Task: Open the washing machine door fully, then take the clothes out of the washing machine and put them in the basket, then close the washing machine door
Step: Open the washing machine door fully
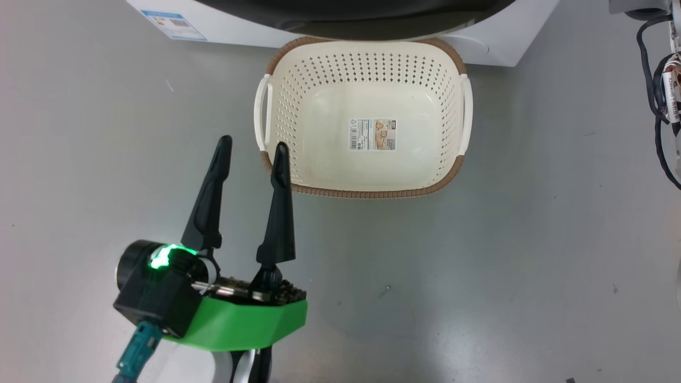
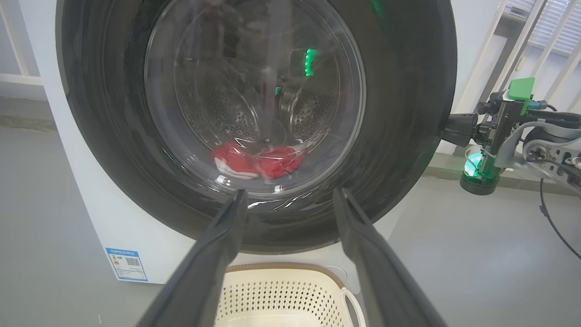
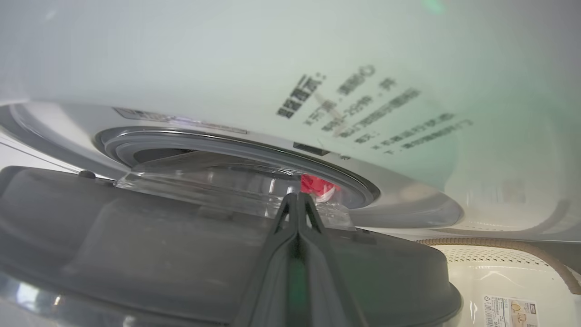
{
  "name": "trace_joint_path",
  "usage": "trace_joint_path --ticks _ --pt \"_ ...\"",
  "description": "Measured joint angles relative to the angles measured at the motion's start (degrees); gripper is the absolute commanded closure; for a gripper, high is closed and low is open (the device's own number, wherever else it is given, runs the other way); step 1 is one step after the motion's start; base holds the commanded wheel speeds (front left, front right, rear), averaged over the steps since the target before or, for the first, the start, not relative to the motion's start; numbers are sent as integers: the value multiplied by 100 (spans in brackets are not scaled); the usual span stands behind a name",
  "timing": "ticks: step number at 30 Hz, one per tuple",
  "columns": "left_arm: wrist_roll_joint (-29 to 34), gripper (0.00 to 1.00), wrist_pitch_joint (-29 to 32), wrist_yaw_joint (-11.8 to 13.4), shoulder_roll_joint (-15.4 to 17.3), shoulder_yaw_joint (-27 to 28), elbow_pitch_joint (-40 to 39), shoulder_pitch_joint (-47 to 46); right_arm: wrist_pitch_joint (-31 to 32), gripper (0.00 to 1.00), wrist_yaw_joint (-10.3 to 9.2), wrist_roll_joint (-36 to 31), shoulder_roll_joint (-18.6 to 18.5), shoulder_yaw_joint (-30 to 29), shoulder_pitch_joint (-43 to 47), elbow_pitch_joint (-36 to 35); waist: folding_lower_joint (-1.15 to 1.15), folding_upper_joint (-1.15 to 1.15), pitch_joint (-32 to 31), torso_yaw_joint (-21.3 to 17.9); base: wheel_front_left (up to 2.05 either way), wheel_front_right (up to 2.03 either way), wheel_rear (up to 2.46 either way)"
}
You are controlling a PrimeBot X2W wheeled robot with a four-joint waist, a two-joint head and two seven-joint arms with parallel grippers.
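Step looked like door-opening: washing machine door [image 3: 181, 254] stood barely ajar. Right gripper [image 3: 297, 200], fingers pressed together, sat tucked behind its edge. Best to sweep outward in a wide arc w/o slipping off. Left gripper [image 1: 254, 143] was spread wide, idle beside empty basket [image 1: 372, 192]. Red clothes [image 2: 258, 163] lay in drum [image 2: 227, 104].

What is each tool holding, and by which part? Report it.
Nothing: the left tool is open, the right tool shut empty, tips behind the washing machine door.
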Motion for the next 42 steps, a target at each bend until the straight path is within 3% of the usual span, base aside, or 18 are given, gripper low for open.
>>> trace_joint_path --ticks 12,42 --pt "21 0 0 -9 1 85 47 4 263 100 1 225 108 29 94 -135 0 0 -214 -106 0 0 0" --pt "215 0 0 -204 2 321 278 292 646 100 1 535 386 421 1473 -514 0 0 -1097 -347 0 0 0"
